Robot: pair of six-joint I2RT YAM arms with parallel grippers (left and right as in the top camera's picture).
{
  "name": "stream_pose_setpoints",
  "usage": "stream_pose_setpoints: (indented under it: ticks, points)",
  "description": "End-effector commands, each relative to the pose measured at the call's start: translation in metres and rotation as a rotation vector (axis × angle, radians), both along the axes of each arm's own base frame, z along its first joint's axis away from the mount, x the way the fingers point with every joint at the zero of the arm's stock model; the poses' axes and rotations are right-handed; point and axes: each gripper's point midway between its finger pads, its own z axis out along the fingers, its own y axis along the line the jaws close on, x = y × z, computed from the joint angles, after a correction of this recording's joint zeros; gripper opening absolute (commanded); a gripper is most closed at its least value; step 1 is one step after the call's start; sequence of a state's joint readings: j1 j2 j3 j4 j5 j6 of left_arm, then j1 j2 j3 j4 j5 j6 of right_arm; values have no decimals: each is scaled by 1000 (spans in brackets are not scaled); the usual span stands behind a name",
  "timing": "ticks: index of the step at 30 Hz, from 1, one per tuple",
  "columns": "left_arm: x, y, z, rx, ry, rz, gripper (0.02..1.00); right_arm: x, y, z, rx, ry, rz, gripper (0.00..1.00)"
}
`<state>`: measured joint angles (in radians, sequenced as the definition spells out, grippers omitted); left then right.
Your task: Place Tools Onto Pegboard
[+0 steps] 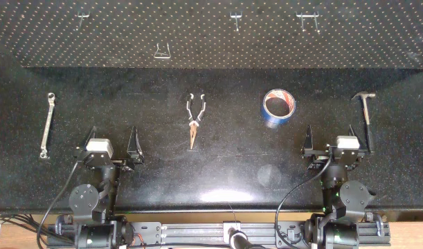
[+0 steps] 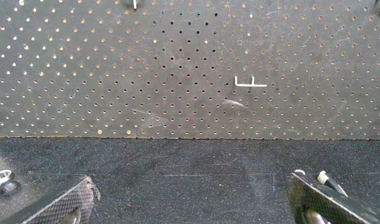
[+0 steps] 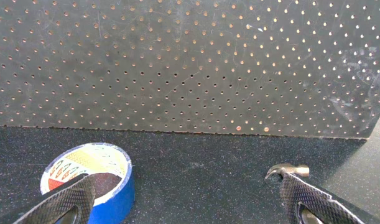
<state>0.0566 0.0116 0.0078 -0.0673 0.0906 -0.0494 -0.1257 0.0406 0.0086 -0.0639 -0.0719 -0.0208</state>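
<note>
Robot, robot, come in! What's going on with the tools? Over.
Open and empty: left gripper, right gripper. On the table: wrench, pliers, tape, hammer; none on pegboard. Nothing in the way.

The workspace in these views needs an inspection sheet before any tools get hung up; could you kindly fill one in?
Surface: black table, with nothing on it but the four tools; the pegboard stands along its far edge.
Job's things: wrench, pliers, blue tape roll and hammer all lie on the table. None is hung. The hooks on the pegboard are bare.
Clutter: nothing seen.
Grippers: the left gripper is open and empty, between wrench and pliers. The right gripper is open and empty, between tape roll and hammer.
Cables: a black cable loops beside each arm base, away from the tools.
Surroundings: base rail along the near edge.
</note>
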Motion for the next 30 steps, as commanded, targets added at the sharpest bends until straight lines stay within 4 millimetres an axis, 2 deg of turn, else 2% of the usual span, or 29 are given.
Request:
stream_pose_setpoints:
  ticks: [1,15,18,19,20,21,23,24,25,27,28,29,30]
  points:
    - [0,-1,0,8,-2,-7,993,0,-4,-3,-11,10,-20,976]
    - [0,-1,0,8,-1,-7,998,0,-4,-3,-11,10,-19,976]
    - [0,0,0,7,-2,-2,972,0,-4,-3,-11,10,-19,974]
    - [-2,3,9,-37,-5,15,923,0,-4,-3,-11,10,-20,976]
    - [-17,12,42,-159,62,74,923,0,-4,-3,-11,10,-19,976]
    - [-26,17,50,-188,139,110,954,0,-4,-3,-11,10,-19,976]
    - [-57,38,75,-238,523,269,996,0,-4,-3,-11,10,-19,974]
    - [-63,71,95,-193,679,461,996,0,-4,-3,-11,10,-19,976]
    - [-60,91,104,-144,802,563,996,0,-4,-3,-11,10,-20,974]
    - [-41,111,88,-85,1111,609,996,0,-4,-3,-11,10,-19,976]
    - [-31,119,71,-36,1235,545,993,0,-4,-3,-11,10,-19,974]
    - [-22,124,57,-12,1299,466,993,0,-4,-3,-11,10,-20,976]
    - [-8,138,38,-6,1337,347,996,0,-4,-3,-11,10,-20,976]
